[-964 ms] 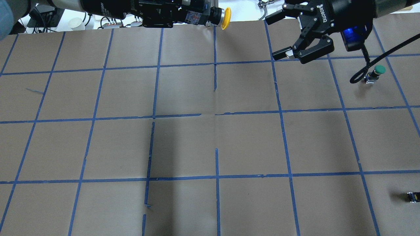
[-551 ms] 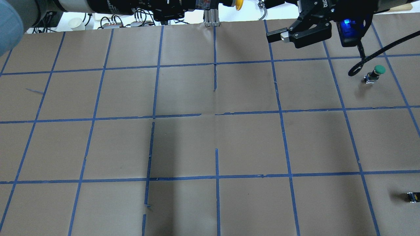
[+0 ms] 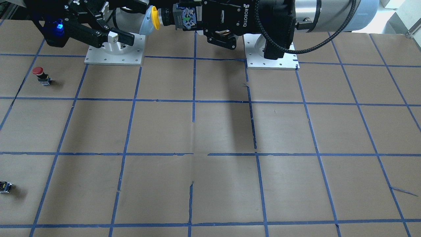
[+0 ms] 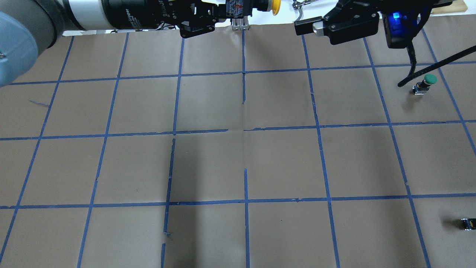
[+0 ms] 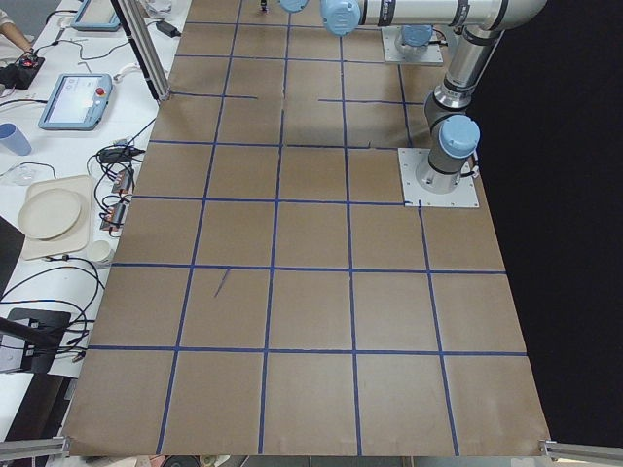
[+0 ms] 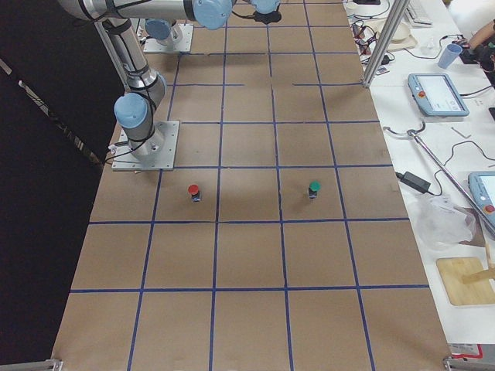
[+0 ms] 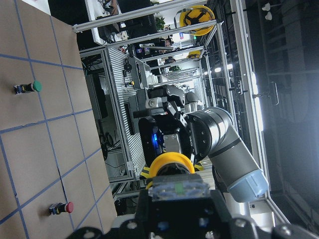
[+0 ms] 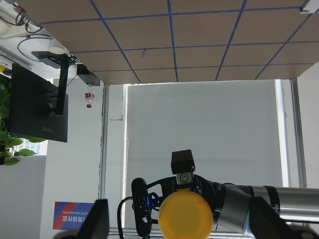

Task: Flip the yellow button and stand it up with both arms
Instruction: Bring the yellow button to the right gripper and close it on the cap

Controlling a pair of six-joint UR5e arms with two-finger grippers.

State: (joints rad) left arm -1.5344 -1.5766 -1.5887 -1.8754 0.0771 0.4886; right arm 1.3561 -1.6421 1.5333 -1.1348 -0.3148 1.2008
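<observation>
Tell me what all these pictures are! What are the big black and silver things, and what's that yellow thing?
It is one robot with two arms, photographed at one moment by several cameras. One camera looks down from behind it, one faces it from across the table, two watch from the table's ends, and a small one rides on each wrist.

Each arm ends in a gripper, a hand with two fingers. The left gripper is shut on the yellow button, holding it sideways in the air with its cap towards the right gripper. The right gripper is open and does not touch the button.

On the brown table, marked with blue tape, stand a red button and a green button.
</observation>
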